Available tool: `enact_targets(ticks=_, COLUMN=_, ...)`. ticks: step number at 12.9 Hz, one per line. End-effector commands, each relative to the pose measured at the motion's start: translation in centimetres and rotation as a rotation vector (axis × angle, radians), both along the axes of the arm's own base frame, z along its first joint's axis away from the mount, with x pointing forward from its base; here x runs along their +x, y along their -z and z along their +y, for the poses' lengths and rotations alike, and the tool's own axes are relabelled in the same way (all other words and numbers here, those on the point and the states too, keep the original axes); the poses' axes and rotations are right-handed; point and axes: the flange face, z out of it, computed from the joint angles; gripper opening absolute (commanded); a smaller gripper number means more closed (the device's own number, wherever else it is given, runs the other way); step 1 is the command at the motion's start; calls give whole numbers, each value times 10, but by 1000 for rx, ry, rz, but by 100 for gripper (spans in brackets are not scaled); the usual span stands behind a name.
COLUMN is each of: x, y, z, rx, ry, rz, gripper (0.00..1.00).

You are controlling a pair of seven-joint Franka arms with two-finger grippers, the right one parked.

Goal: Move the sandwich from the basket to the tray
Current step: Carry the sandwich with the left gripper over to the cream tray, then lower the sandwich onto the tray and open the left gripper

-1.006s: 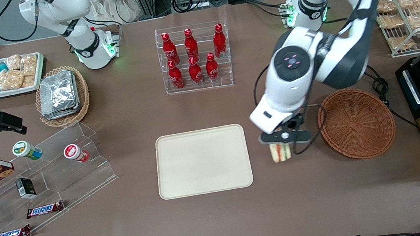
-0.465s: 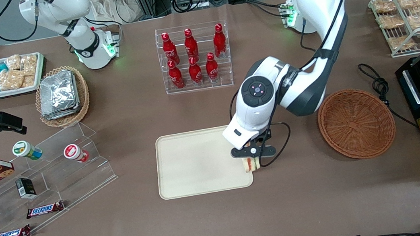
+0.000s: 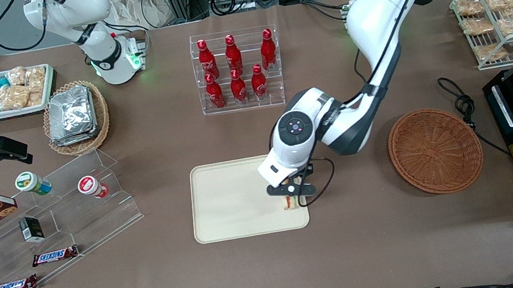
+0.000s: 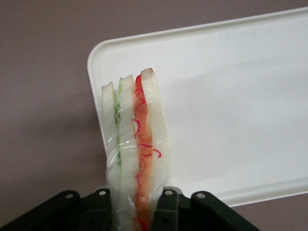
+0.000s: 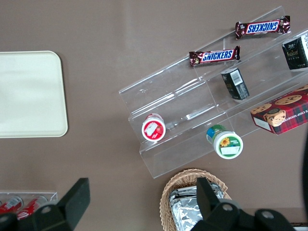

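"SNICKERS" on two candy bars (image 5: pixel 214 56) (image 5: pixel 263 27).

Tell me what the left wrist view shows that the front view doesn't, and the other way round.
Only the left wrist view shows the sandwich's layered cut edge up close, clamped between the gripper's fingers over the tray's corner. Only the front view shows the empty basket toward the working arm's end of the table, the red bottles and the whole tray. Both show the gripper holding the sandwich over the tray.
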Motion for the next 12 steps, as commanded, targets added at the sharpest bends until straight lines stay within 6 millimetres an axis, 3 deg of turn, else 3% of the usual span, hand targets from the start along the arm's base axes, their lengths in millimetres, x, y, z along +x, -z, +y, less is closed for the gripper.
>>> enact_targets(ticks=1, x=0, y=25, z=-16, rx=18, ry=-10, rz=-34, gripper=21)
enact_targets(ticks=7, x=-7, y=57, z=-23, rx=39, ry=6, rz=-23, gripper=24)
enact_targets(ticks=10, x=-7, y=62, z=-25, rx=24, ry=-20, rz=-35, gripper=40)
enact_targets(ticks=12, x=-8, y=71, z=-26, rx=42, ry=-30, rz=-55, gripper=44)
